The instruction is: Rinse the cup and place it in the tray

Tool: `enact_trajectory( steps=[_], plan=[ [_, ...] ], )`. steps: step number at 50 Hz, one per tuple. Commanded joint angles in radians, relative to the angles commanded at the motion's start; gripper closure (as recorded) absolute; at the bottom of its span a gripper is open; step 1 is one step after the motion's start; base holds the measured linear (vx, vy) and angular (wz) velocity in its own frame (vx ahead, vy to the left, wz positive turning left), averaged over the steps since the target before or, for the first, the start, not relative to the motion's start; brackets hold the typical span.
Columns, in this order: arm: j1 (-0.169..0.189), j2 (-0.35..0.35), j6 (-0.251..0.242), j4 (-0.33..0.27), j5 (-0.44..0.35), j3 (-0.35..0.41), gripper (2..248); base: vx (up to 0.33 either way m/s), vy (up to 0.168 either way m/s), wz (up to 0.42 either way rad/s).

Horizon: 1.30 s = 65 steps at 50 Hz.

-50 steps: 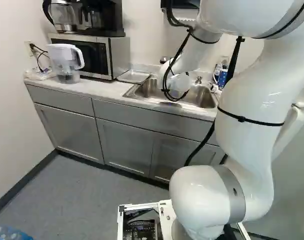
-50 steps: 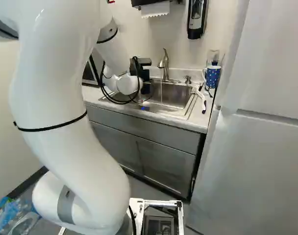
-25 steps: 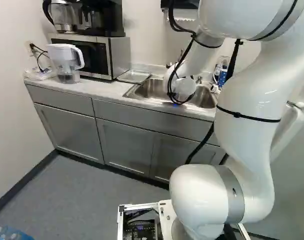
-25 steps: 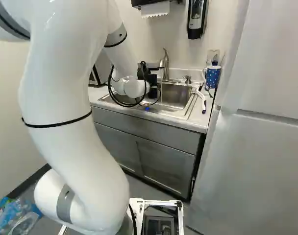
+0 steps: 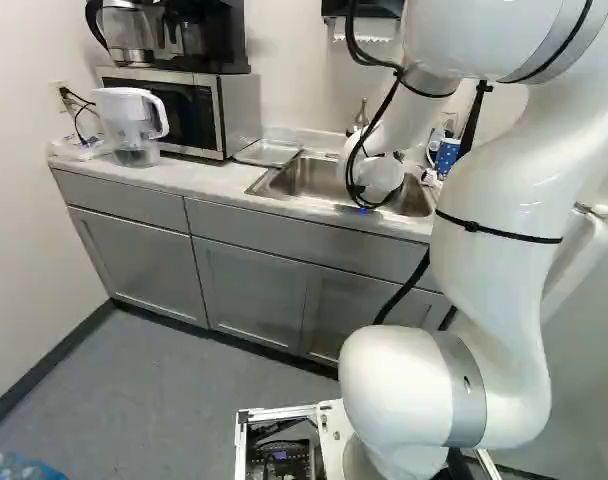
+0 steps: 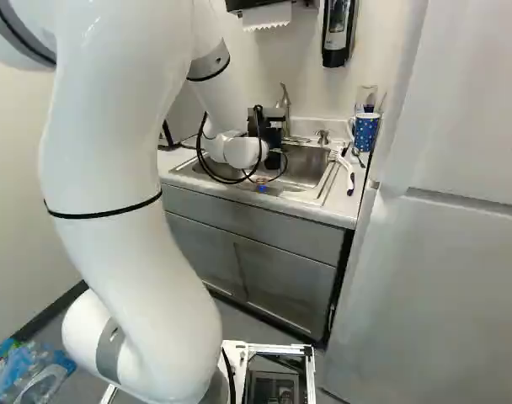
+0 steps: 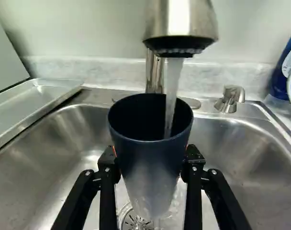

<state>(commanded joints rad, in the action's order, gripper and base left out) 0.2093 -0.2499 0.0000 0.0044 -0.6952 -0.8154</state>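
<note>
Evidently the gripper (image 7: 152,157) clasps the dark cup (image 7: 150,175) mouth-up so water (image 7: 173,84) from the faucet (image 7: 181,19) rinses inside, the tray (image 7: 30,108) lying left.

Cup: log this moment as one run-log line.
gripper shut on cup | mouth up | water from faucet running in | over sink | tray beside sink, cup not placed

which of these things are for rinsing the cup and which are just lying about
For the job:
dark cup, gripped by the tool under running water
faucet
sink
metal tray, likely where the cup goes

Just lying about, it seems:
water pitcher
microwave
coffee maker
dotted mug
</note>
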Motion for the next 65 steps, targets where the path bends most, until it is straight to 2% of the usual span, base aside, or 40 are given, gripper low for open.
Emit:
enact_trajectory(
  steps=[65],
  plan=[
    [0.0, 0.0, 0.0, 0.0, 0.0, 0.0, 124, 0.0, 0.0, 0.0]
  ],
)
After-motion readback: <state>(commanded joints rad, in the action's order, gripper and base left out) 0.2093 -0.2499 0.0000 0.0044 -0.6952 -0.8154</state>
